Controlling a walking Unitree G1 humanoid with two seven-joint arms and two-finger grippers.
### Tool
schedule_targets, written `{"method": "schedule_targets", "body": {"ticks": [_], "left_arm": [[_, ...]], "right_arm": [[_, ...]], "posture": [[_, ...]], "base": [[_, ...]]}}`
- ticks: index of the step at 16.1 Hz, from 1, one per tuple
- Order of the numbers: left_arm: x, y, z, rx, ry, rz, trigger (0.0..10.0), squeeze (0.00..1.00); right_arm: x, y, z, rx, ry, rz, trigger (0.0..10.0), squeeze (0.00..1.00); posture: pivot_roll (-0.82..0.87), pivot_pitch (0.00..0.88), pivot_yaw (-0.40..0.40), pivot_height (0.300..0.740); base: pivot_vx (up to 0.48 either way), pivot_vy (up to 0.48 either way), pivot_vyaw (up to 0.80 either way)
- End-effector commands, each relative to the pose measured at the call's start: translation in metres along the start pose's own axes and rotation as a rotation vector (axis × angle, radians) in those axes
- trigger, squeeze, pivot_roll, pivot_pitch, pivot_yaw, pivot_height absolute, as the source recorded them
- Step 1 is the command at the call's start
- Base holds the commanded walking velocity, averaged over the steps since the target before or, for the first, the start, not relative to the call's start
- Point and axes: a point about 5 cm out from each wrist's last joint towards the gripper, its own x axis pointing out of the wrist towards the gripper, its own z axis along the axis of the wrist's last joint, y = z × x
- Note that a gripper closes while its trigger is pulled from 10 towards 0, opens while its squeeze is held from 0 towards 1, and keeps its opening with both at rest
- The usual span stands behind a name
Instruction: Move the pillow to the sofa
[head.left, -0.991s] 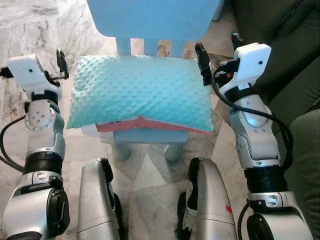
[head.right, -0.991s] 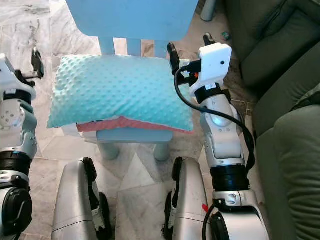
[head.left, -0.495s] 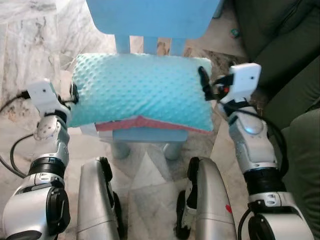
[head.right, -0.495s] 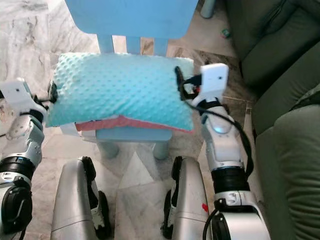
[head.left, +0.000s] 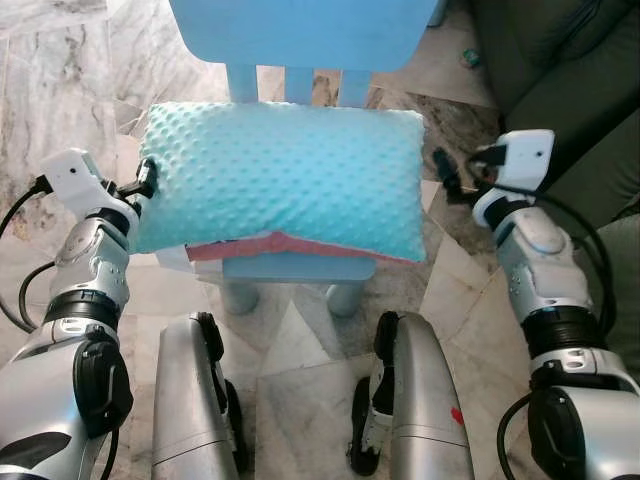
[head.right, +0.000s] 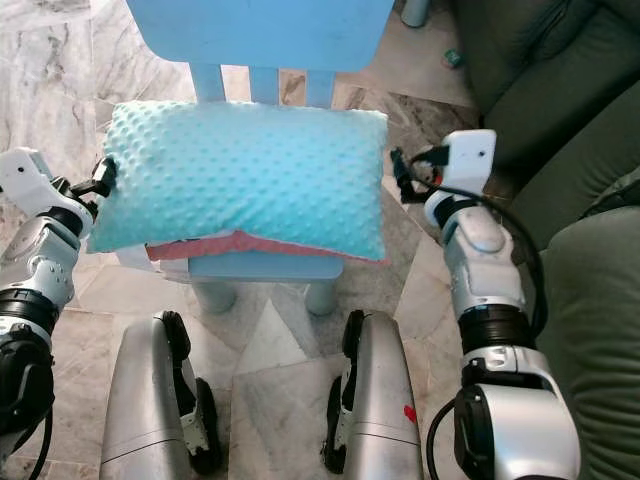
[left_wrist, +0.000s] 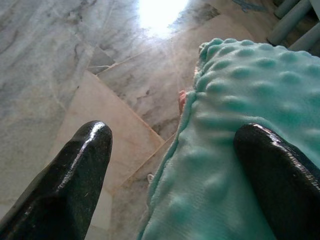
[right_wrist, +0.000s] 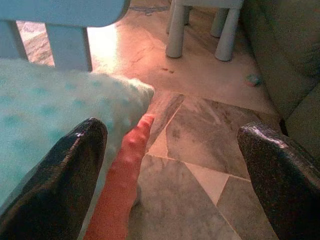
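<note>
The soft, light pillow (head.left: 280, 180) lay between the spread left gripper (head.left: 148, 180) and spread right gripper (head.right: 398, 175), best squeezed at its ends.

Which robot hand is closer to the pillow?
Left. The left gripper touches the pillow's left edge; the right gripper is beside its right edge, a small gap away.

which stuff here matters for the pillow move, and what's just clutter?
Job:
- pillow, teal and dotted, lying on the blue chair
- sofa, dark green, on the robot's right
- left gripper, open at the pillow's left edge
- right gripper, open beside its right end

Lying about:
- small teal thing on the floor by the sofa
- pale furniture legs beyond the chair
</note>
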Motion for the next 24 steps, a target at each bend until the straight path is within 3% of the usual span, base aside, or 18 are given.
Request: {"method": "schedule_targets", "body": {"ticks": [1,2,7,11,14,20,21,23,24], "left_arm": [[-0.002,0.003,-0.008,0.028,0.052,0.001,10.0,0.23],[-0.001,0.001,-0.008,0.039,0.061,-0.013,10.0,0.0],[0.001,0.0,-0.006,0.016,0.097,-0.047,10.0,0.0],[-0.002,-0.016,-0.028,0.02,0.198,-0.118,10.0,0.0],[-0.002,-0.024,-0.034,-0.002,0.22,-0.14,10.0,0.0],[-0.002,-0.052,-0.043,-0.195,0.273,-0.285,10.0,0.0],[-0.001,-0.054,-0.042,-0.185,0.266,-0.294,10.0,0.0],[0.0,-0.052,-0.037,-0.083,0.251,-0.284,10.0,0.0],[0.004,-0.046,-0.021,-0.027,0.216,-0.272,10.0,0.0]], "right_arm": [[-0.003,-0.006,-0.008,0.024,0.029,-0.003,10.0,0.16],[-0.004,-0.005,-0.011,0.027,0.042,0.011,10.0,0.0],[-0.001,0.006,-0.024,0.097,0.102,0.077,10.0,0.0],[0.002,0.036,-0.037,0.154,0.14,0.152,10.0,0.0],[0.005,0.05,-0.038,0.209,0.143,0.204,10.0,0.0],[0.009,0.08,-0.043,0.284,0.18,0.259,10.0,0.0],[0.009,0.084,-0.044,0.282,0.181,0.27,10.0,0.0],[0.009,0.085,-0.044,0.28,0.182,0.274,10.0,0.0],[0.009,0.082,-0.044,0.28,0.185,0.267,10.0,0.0]], "posture": [[-0.03,0.418,-0.08,0.51],[-0.03,0.42,-0.079,0.51],[-0.03,0.423,-0.071,0.51],[-0.02,0.426,-0.064,0.51],[-0.02,0.427,-0.064,0.51],[-0.02,0.434,-0.066,0.51],[-0.02,0.433,-0.066,0.51],[-0.02,0.433,-0.063,0.51],[-0.02,0.433,-0.063,0.51]], "base": [[0.0,0.0,0.0],[0.0,0.0,0.0],[0.0,0.0,0.0],[0.0,0.0,0.0],[0.0,0.0,0.0],[0.0,0.0,0.0],[0.0,0.0,0.0],[0.0,0.0,0.0],[0.0,0.0,0.0]]}}
